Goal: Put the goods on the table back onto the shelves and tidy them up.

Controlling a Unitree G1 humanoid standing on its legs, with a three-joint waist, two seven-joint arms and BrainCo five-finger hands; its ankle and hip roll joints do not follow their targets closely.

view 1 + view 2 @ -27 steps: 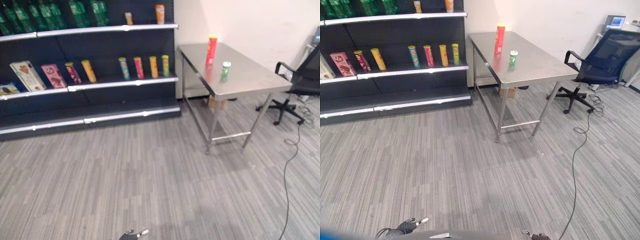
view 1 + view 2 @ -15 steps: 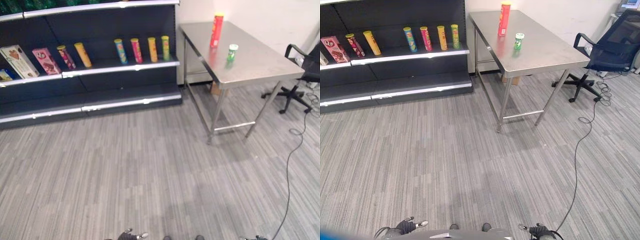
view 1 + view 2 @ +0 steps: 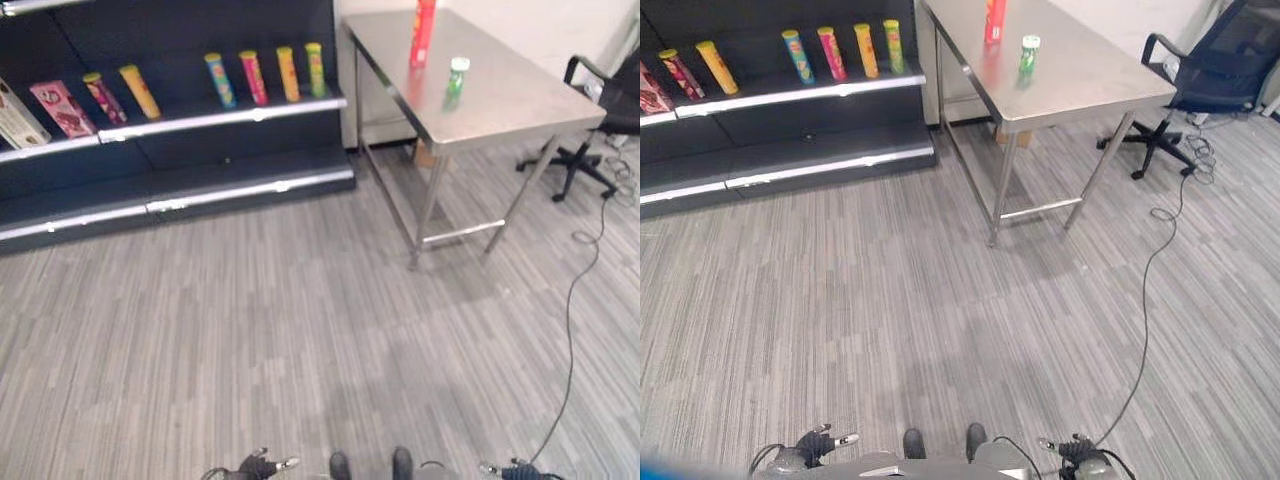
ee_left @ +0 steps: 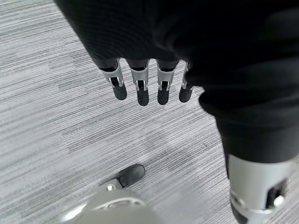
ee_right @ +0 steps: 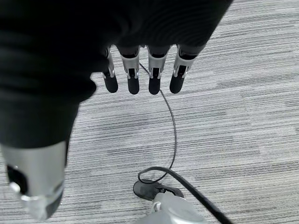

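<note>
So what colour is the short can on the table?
The short can is green with a white lid, clearest in the right eye view.

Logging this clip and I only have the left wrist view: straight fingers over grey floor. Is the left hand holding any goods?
Observer: No. The left hand hangs open over the floor; the goods sit far ahead, a tall red can and a small green can standing on the steel table.
Operator: And the right hand?
Observer: The right hand is open too, fingers straight, holding nothing.
Operator: Where is the shelf from the table?
Observer: The shelf stands to the table's left, against the wall, with four upright cans in a row at its right end.
</note>
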